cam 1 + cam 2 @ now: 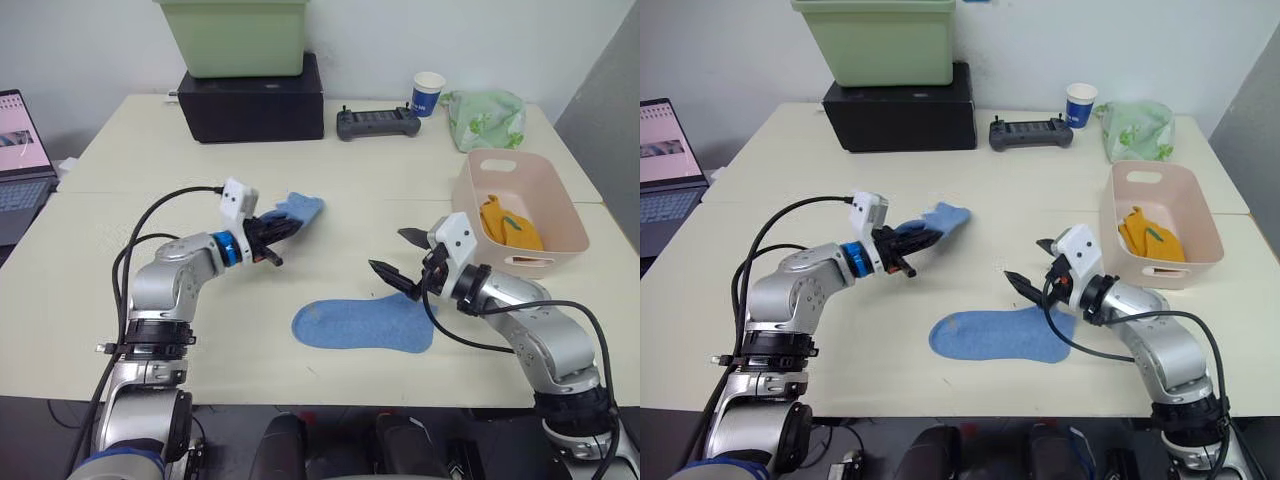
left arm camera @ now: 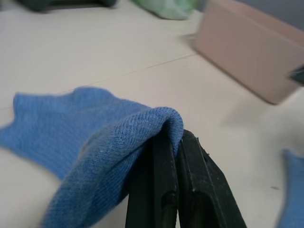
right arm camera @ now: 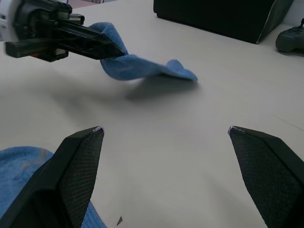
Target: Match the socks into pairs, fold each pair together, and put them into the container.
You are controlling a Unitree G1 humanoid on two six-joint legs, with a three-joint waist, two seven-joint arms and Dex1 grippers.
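One light blue sock [image 1: 365,324] lies flat on the table near the front middle. A second light blue sock [image 1: 298,209] is pinched at one end by my left gripper [image 1: 275,232], which is shut on it and holds it partly lifted; its far end rests on the table. In the left wrist view the sock [image 2: 95,142] drapes over the closed fingers [image 2: 164,190]. My right gripper [image 1: 397,255] stands open just above the flat sock's right end, empty. The pale pink container [image 1: 555,218] at the right holds a folded mustard-orange sock pair [image 1: 508,225].
At the back stand a black box [image 1: 255,105] with a pale green bin [image 1: 240,35] on it, a game controller [image 1: 378,123], a paper cup [image 1: 428,93] and a green-white bag [image 1: 487,118]. A laptop [image 1: 22,160] sits at the left.
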